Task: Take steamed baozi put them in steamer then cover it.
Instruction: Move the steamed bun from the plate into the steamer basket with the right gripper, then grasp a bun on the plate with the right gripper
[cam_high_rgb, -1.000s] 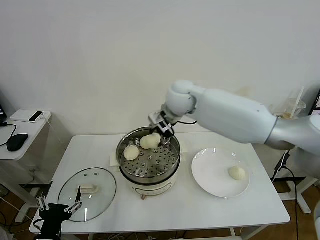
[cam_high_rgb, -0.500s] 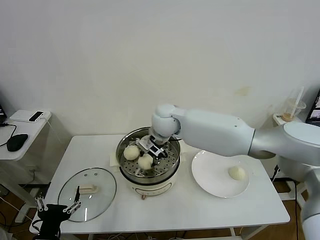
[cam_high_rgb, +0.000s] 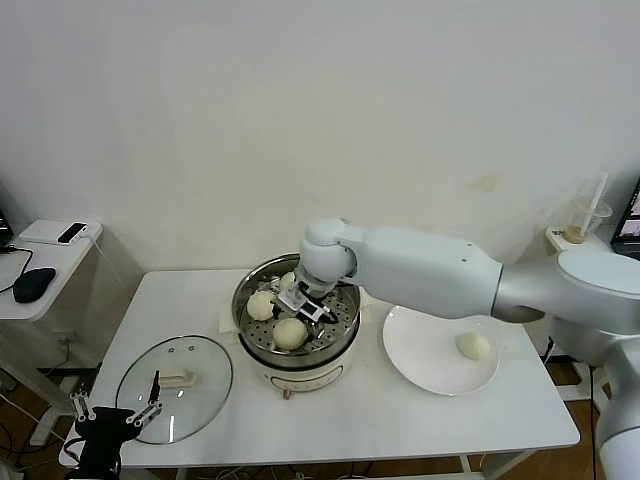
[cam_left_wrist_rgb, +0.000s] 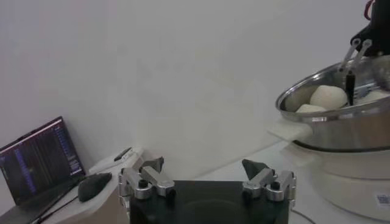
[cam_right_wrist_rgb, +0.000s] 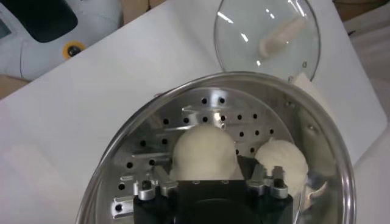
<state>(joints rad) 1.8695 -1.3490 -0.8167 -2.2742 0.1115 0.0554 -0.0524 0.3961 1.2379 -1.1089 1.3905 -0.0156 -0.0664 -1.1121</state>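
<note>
Cream-white smooth baozi on steamer tray | right tool spread, empty above

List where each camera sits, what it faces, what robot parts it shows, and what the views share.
Head view: high, looking down at the white table; shows the right arm, right claw above a baozi in the steamer, left claw by the cover.
Left wrist view: low at the table edge, facing the steamer's side; shows the open left claw.
Right wrist view: above the steamer, facing down; shows the right claw around the baozi.
Shared: all see steamer and baozi.
</note>
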